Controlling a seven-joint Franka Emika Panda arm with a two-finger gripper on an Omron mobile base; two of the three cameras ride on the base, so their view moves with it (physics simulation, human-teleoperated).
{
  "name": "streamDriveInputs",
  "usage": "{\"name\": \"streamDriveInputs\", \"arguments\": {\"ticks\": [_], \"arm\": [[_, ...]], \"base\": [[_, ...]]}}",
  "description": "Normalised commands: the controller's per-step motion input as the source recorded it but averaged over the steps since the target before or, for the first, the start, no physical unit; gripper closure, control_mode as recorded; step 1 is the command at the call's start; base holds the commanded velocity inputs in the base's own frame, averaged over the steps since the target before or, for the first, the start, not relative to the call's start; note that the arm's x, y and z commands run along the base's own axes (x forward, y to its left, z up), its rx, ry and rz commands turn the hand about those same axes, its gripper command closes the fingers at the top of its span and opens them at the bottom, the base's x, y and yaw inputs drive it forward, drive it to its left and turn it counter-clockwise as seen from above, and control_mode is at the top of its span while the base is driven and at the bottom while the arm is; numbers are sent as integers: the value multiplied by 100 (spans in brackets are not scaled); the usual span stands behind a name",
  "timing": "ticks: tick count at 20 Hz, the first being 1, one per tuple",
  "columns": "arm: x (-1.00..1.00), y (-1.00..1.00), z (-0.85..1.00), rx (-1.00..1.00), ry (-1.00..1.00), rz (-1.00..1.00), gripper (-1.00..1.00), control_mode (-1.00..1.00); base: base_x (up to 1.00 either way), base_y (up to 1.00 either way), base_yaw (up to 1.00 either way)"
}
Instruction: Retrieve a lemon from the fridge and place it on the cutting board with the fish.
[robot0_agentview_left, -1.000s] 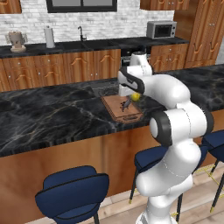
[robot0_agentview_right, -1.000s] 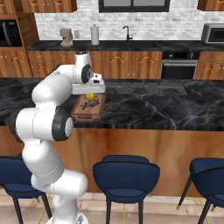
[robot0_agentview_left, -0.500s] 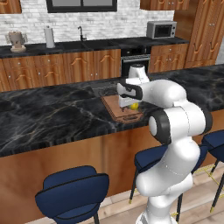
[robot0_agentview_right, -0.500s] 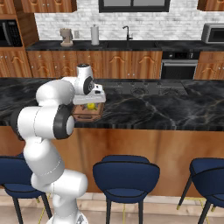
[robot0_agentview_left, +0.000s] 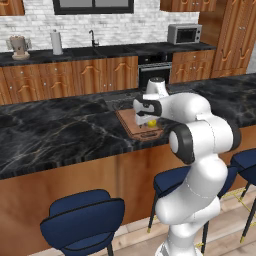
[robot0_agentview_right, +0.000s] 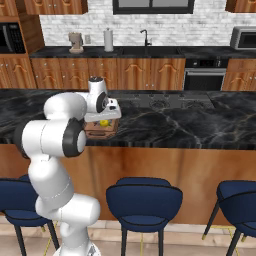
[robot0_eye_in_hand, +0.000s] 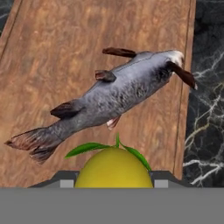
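Cutting board: lemon bottom hidden.

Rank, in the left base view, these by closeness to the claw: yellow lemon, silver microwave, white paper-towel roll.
1. The small yellow lemon, right at the claw, over the board.
2. The silver microwave, back counter, right.
3. The white paper-towel roll, back counter, far left.

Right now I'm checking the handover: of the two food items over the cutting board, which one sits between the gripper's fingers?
The lemon, yellow with green leaves, sits between the gripper fingers. The grey fish lies flat on the cutting board, beyond it and free.
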Motion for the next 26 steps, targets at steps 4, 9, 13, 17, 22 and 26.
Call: {"name": "streamDriveInputs", "arguments": {"ticks": [4,9,13,17,22,26], "arm": [[5,0,-1,0,0,1,100,-100],[1,0,-16,1,0,0,100,-100],[6,0,-21,1,0,0,-100,-100],[10,0,-21,2,0,0,-100,-100],[15,0,-16,1,0,0,-100,-100],[0,10,10,-3,10,0,-100,-100]], "base": [[0,0,0],[0,0,0],[0,0,0],[0,0,0],[0,0,0],[0,0,0]]}}
